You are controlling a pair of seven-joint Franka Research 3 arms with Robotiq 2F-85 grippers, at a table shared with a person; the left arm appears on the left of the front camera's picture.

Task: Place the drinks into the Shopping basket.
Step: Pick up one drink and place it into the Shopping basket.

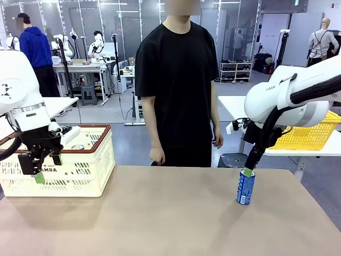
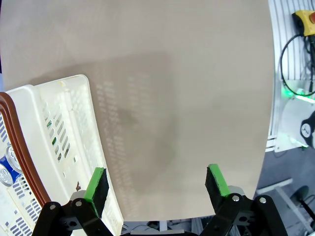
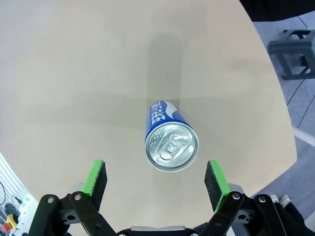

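Blue can (image 3: 171, 141) stands between right fingers (image 3: 215, 179), untouched.

Blue can (image 3: 171, 137) with white lettering, silver top; cream slotted basket (image 1: 80, 165) with brown-red rim; tan table (image 1: 170, 218); green gripper pads (image 3: 215, 177)

This was a robotics lab, no question, a big open hall with a grey floor. Far left, white robot arms (image 1: 98, 42) stood mounted at a workbench (image 1: 80, 68) cluttered with gear, and a person in a blue hoodie (image 1: 36, 47) worked beside them. Glass partitions (image 1: 122, 24) ran along the far wall, shelving (image 1: 236, 71) sat far right, and cables (image 1: 123, 104) trailed over the floor.
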